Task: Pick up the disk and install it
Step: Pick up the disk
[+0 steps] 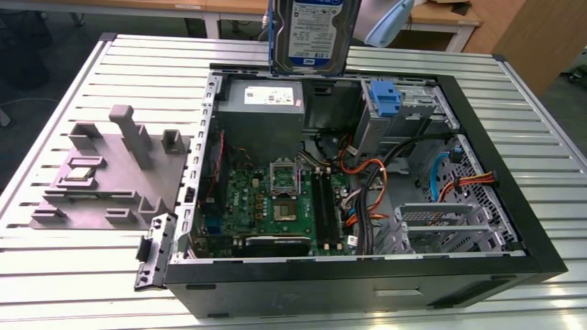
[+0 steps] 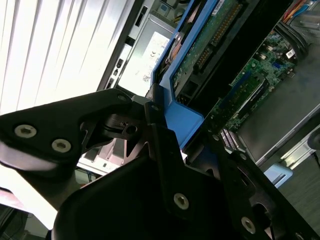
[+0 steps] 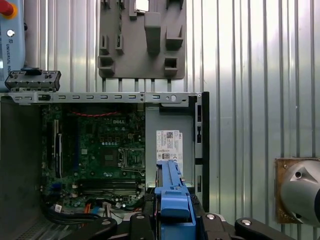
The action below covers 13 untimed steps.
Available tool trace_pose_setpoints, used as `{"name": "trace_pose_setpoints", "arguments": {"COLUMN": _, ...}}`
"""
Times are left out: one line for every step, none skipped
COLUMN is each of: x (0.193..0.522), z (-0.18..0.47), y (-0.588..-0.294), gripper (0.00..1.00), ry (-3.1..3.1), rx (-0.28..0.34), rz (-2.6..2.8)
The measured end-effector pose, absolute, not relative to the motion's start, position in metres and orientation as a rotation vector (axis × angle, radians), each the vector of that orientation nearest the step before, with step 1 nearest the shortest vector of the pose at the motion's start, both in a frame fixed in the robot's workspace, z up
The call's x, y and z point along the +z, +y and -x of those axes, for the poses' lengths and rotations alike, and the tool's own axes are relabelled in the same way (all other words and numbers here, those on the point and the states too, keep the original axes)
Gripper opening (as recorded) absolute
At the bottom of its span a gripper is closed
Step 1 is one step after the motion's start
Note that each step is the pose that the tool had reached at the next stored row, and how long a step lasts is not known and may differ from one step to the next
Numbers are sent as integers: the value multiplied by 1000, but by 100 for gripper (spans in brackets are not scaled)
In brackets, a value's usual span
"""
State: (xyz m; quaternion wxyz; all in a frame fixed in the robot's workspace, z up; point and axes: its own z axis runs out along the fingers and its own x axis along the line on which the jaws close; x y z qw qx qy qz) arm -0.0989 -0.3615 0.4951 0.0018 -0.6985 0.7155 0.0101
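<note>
In the exterior view the disk [image 1: 310, 34] is at 12 o'clock, up in the air over the back wall of the open computer case [image 1: 541, 261]. Its white-and-blue label faces that camera. It stands upright, with its long side running up and down and its bottom edge just above the power supply [image 1: 261, 103].

In the second wrist view I see the other side of the disk [image 2: 220, 35], with its green board. My gripper [image 2: 187, 127] is squeezed tight on the blue frame around it, one black finger on each side.

In the first wrist view I look straight down the thin blue edge of the disk [image 3: 170, 190] between my gripper [image 3: 174, 219] fingers, with the motherboard [image 3: 100, 150] far below.

In the exterior view a grey holder [image 1: 110, 179] sits on the desk [image 1: 73, 261] at 9 o'clock, with a small silver chip [image 1: 81, 173] on it.
</note>
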Motion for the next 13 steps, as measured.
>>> {"name": "trace_pose_setpoints", "arguments": {"x": 495, "z": 99, "y": -362, "gripper": 37, "ry": 2245, "rx": 32, "rz": 2192}}
{"name": "trace_pose_setpoints", "arguments": {"x": 495, "z": 99, "y": -362, "gripper": 37, "ry": 2245, "rx": 32, "rz": 2192}}
{"name": "trace_pose_setpoints", "arguments": {"x": 495, "z": 99, "y": -362, "gripper": 37, "ry": 2245, "rx": 32, "rz": 2192}}
{"name": "trace_pose_setpoints", "arguments": {"x": 495, "z": 99, "y": -363, "gripper": 37, "ry": 2245, "rx": 32, "rz": 2192}}
{"name": "trace_pose_setpoints", "arguments": {"x": 495, "z": 99, "y": -363, "gripper": 37, "ry": 2245, "rx": 32, "rz": 2192}}
{"name": "trace_pose_setpoints", "arguments": {"x": 495, "z": 99, "y": -363, "gripper": 37, "ry": 2245, "rx": 32, "rz": 2192}}
{"name": "trace_pose_setpoints", "arguments": {"x": 495, "z": 99, "y": -363, "gripper": 37, "ry": 2245, "rx": 32, "rz": 2192}}
{"name": "trace_pose_setpoints", "arguments": {"x": 495, "z": 99, "y": -364, "gripper": 37, "ry": 2245, "rx": 32, "rz": 2192}}
{"name": "trace_pose_setpoints", "arguments": {"x": 495, "z": 99, "y": -364, "gripper": 37, "ry": 2245, "rx": 32, "rz": 2192}}
{"name": "trace_pose_setpoints", "arguments": {"x": 495, "z": 99, "y": -364, "gripper": 37, "ry": 2245, "rx": 32, "rz": 2192}}
{"name": "trace_pose_setpoints", "arguments": {"x": 495, "z": 99, "y": -365, "gripper": 37, "ry": 2245, "rx": 32, "rz": 2192}}
{"name": "trace_pose_setpoints", "arguments": {"x": 495, "z": 99, "y": -365, "gripper": 37, "ry": 2245, "rx": 32, "rz": 2192}}
{"name": "trace_pose_setpoints", "arguments": {"x": 495, "z": 99, "y": -365, "gripper": 37, "ry": 2245, "rx": 32, "rz": 2192}}
